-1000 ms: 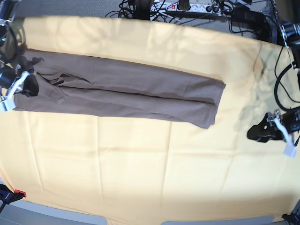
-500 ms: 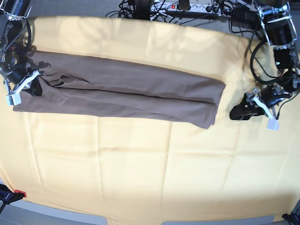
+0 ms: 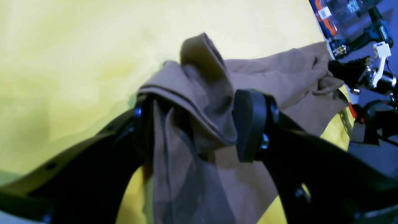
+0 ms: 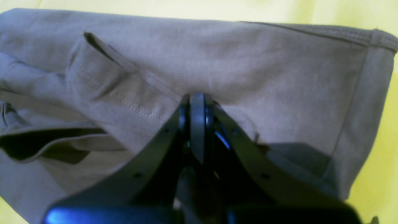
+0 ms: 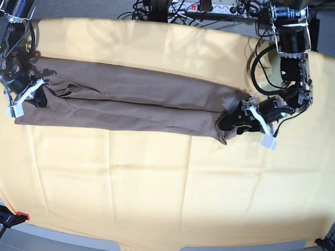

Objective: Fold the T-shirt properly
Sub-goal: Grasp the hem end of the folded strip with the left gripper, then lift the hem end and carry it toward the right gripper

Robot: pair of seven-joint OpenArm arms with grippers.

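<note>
We see the taupe T-shirt (image 5: 131,99) folded into a long strip on the yellow cloth (image 5: 157,183). The left gripper (image 3: 199,124) has its jaws spread around the bunched hem. The right gripper (image 4: 197,102) is closed above the other end.

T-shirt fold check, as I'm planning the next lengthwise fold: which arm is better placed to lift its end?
Probably left: left gripper stands wide around the T-shirt hem bunch. Right gripper is shut.
</note>
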